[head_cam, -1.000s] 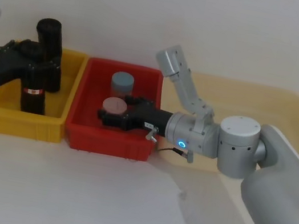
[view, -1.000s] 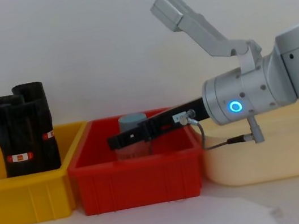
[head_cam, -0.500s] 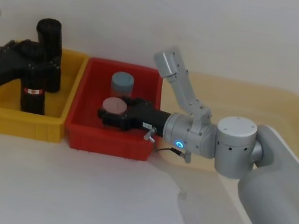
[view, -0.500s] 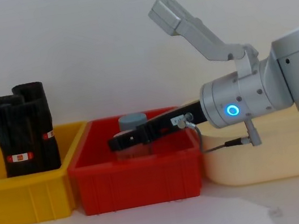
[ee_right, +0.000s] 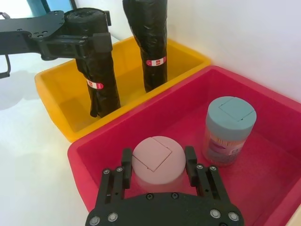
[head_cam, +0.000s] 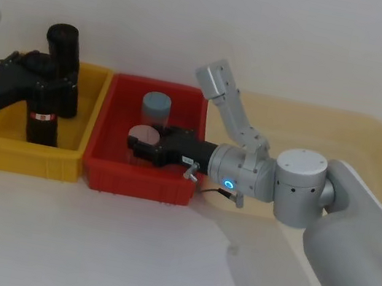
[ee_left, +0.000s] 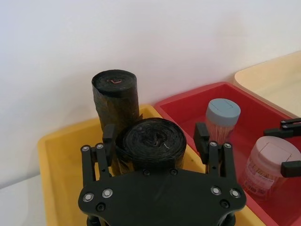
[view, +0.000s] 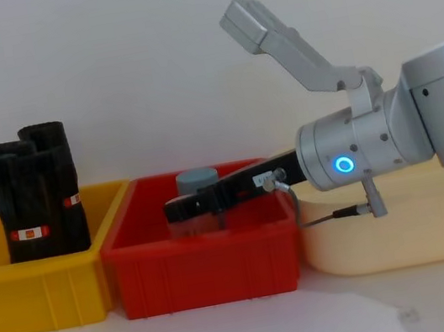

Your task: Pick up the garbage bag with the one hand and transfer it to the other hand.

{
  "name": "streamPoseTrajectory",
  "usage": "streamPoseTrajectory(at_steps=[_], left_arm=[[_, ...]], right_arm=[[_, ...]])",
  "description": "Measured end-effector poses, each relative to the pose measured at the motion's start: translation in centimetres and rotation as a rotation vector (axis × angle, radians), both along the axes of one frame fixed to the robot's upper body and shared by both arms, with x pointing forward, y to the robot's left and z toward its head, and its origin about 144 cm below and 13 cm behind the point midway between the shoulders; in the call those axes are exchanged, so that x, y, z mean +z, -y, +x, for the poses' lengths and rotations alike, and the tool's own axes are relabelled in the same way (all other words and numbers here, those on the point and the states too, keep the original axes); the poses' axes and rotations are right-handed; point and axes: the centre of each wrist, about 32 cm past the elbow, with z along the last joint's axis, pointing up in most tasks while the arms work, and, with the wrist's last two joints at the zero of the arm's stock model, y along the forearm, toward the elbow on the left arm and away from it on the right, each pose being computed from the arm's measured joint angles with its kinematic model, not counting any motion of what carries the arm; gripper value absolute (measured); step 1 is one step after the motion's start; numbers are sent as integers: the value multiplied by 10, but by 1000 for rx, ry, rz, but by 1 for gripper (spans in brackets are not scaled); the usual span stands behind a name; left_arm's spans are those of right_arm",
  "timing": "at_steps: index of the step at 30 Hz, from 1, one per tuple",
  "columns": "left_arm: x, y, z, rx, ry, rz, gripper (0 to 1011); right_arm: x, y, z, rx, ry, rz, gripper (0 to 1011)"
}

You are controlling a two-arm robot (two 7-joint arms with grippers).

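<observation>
The garbage bag [head_cam: 43, 121] [ee_left: 150, 141] is a black wrinkled roll with a red-and-white band, standing at the front of the yellow bin [head_cam: 25, 158]. My left gripper [head_cam: 46, 84] [ee_left: 156, 136] straddles its top and stands open. One finger touches the roll, and a thin gap shows at the other. A second, alike roll [head_cam: 63, 46] [ee_right: 150, 37] stands just behind. My right gripper [head_cam: 133, 148] [ee_right: 158, 157] reaches into the red bin [head_cam: 139, 182]. Its fingers are pressed against both sides of the pink-lidded jar [ee_right: 158, 162].
A blue-lidded jar [head_cam: 157, 104] [ee_right: 229, 127] stands behind the pink one in the red bin. A tan tray [head_cam: 368, 145] lies to the right, under my right arm. White tabletop spreads in front of the bins.
My right arm has shifted slightly, its gripper tip drawing back a little to the right at the pink-lidded jar. The left gripper and both rolls have not moved.
</observation>
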Motion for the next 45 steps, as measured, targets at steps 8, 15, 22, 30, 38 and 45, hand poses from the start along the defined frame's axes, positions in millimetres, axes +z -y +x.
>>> streamPoseTrajectory(at_steps=[8,15,22,30,38,45], left_arm=[[0,0,0,0,0,0,840],[0,0,0,0,0,0,635],[0,0,0,0,0,0,539],[0,0,0,0,0,0,532],[0,0,0,0,0,0,532],[0,0,0,0,0,0,532]], right_arm=[[0,0,0,0,0,-1,647],[0,0,0,0,1,-1,647],[0,0,0,0,0,0,647],[-1,0,0,0,0,-1,647],[-1,0,0,0,0,-1,647],[-1,0,0,0,0,-1,647]])
